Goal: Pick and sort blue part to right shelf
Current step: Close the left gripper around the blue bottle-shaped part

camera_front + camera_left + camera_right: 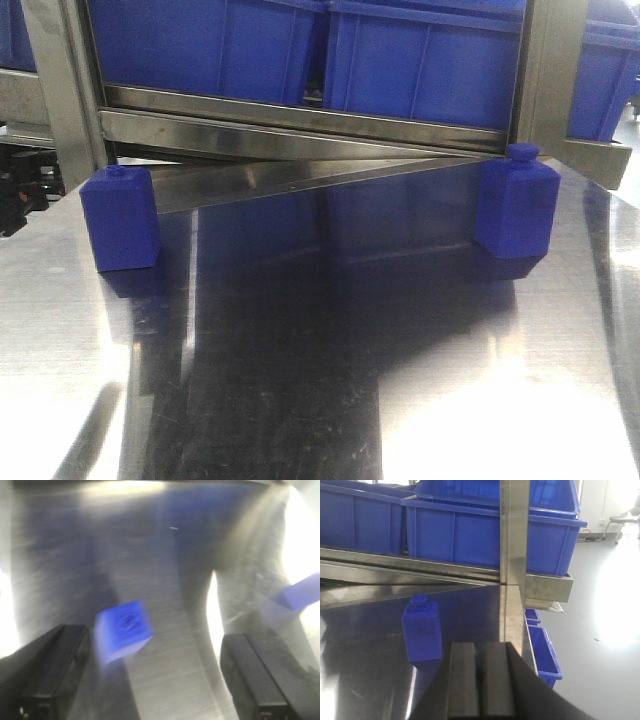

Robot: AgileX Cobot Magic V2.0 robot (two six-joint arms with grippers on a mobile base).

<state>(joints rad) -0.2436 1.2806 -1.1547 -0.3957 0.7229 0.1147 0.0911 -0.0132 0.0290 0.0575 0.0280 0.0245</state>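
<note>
1. Steel table (320, 400) carries a blue part (120, 220) upright at the left of the front view and a second blue part (515, 210) at the right, well apart.
2. Spread wide, the left gripper (156, 645) has a blurred blue part (124, 630) between its fingers, nearer the lower-left one.
3. Pressed together and holding nothing, the right gripper (480, 655) sits at bottom centre, with a blue part (422, 630) upright beyond it, left of centre.
4. Blue bins (420, 50) sit on the shelf along the top.

You've got two blue parts standing upright on the shiny steel table (320, 400). The left part (120, 218) is near the left edge, and the right part (516, 210) is well apart from it, just by a shelf post (548, 60). Blue bins (300, 45) sit on the shelf behind them.
</note>
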